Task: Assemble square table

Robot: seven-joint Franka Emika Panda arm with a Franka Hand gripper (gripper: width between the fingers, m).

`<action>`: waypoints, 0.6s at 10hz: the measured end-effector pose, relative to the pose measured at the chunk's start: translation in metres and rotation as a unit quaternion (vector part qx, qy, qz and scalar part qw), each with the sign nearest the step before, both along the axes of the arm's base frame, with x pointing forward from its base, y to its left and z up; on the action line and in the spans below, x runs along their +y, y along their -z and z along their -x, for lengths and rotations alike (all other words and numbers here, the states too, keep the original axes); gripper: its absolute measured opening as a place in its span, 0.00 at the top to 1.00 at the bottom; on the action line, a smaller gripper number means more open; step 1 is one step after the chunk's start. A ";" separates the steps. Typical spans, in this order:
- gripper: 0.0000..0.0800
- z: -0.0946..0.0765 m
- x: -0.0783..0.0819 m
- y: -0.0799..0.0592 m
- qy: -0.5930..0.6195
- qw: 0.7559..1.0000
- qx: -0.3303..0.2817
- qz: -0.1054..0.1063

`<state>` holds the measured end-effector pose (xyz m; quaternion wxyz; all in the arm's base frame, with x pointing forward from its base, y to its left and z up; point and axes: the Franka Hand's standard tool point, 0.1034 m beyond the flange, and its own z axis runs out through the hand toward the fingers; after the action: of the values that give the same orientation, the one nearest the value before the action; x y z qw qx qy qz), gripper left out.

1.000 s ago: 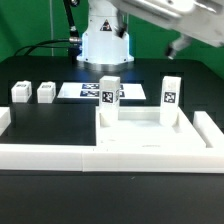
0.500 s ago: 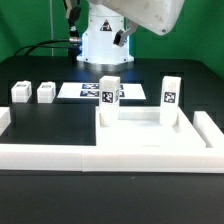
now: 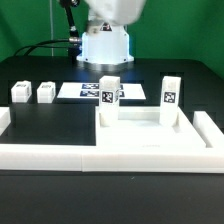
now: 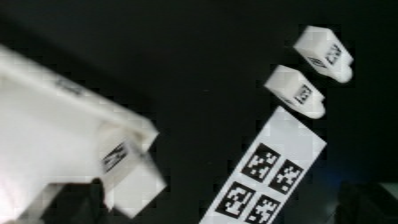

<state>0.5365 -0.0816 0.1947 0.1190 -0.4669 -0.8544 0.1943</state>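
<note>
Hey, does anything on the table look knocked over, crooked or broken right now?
Nothing stands out. Two upright legs stand on the square slab, two loose legs sit side by side on the exterior view's left, and the marker board lies flat.

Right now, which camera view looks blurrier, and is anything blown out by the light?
Wrist view: soft and smeared, though tags on the marker board stay clear, dark table nearly featureless. Exterior view: sharper, though the robot base glares white, detail washed out.
</note>
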 end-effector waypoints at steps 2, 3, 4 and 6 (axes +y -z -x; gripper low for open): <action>0.19 0.019 -0.030 0.002 0.109 0.993 -0.006 0.040; 0.19 0.025 -0.035 0.008 0.159 0.985 -0.001 0.066; 0.19 0.024 -0.031 0.013 0.183 0.980 0.005 0.079; 0.19 0.023 -0.030 0.013 0.231 0.968 -0.009 0.101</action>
<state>0.5139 -0.1118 0.1820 0.1053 -0.6626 -0.7006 0.2428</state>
